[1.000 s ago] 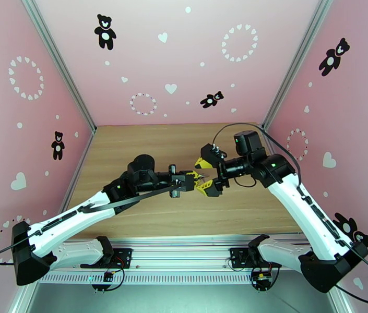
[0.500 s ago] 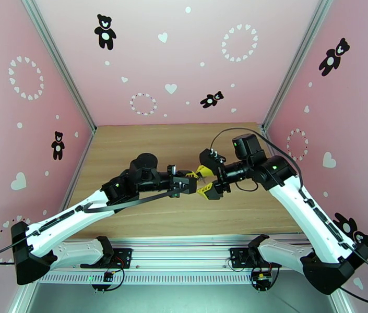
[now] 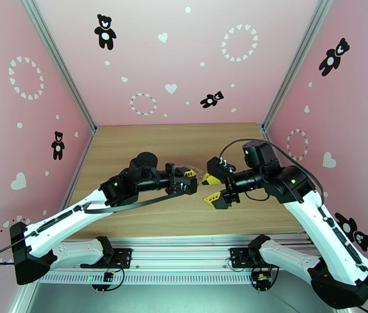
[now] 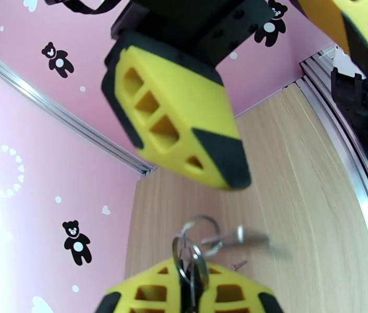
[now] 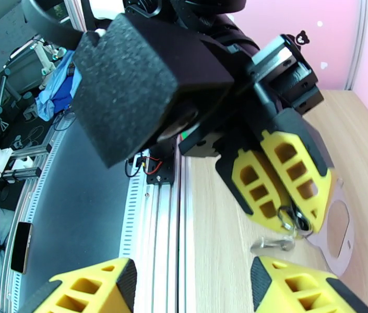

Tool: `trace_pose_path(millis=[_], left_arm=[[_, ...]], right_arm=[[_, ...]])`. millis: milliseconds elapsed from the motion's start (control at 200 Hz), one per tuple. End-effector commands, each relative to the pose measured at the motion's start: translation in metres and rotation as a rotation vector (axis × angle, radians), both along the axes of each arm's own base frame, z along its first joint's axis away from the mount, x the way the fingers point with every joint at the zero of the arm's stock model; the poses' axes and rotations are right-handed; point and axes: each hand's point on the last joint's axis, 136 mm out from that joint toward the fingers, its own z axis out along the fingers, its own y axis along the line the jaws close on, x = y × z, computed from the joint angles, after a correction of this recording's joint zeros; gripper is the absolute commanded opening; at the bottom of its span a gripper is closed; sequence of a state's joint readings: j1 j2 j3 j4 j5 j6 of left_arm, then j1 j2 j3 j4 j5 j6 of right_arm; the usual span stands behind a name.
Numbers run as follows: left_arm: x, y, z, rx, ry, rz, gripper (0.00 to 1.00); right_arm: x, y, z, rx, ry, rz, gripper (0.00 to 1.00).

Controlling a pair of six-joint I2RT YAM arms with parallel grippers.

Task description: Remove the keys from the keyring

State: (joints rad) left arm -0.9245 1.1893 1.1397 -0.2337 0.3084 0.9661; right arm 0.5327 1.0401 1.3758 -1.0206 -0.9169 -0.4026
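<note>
The keyring (image 4: 190, 256) is pinched by its ring cluster in the closed left pincer (image 5: 291, 217), above the tabletop (image 3: 131, 147). One key (image 4: 238, 238) hangs off a ring just beyond the fingertips, blurred. The right pincer (image 3: 214, 190) faces it, jaws spread, with nothing between them. As I judge it, the risk is that the key is tiny and probably swinging. The right pincer may close on a ring instead, or tug the whole keyring out of the left grip. The oval loop (image 5: 336, 230) just beside the left fingertips crowds the approach. A dark speck (image 4: 239, 265) lies on the tabletop beneath, too small to name.
</note>
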Motion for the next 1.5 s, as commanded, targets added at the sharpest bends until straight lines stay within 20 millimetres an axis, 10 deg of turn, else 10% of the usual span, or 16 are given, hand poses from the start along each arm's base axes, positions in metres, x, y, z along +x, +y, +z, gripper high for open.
trace_pose_path(millis=[0,150,1171,1497], left_arm=[[0.003,0.004,0.026,-0.02,-0.078,0.015,0.02],[0.003,0.004,0.027,-0.017,-0.081,0.014,0.02],[0.02,-0.003,0.02,-0.012,0.006,0.095,0.03],[0.021,-0.004,0.016,-0.008,0.024,0.104,0.03]], right_arm=[[0.013,0.0,0.008,-0.012,-0.051,-0.053,0.67],[0.043,-0.001,0.01,-0.035,-0.131,-0.175,0.71],[0.076,0.02,0.009,0.122,-0.025,-0.361,0.4],[0.078,0.014,-0.001,0.081,-0.031,-0.389,0.14]])
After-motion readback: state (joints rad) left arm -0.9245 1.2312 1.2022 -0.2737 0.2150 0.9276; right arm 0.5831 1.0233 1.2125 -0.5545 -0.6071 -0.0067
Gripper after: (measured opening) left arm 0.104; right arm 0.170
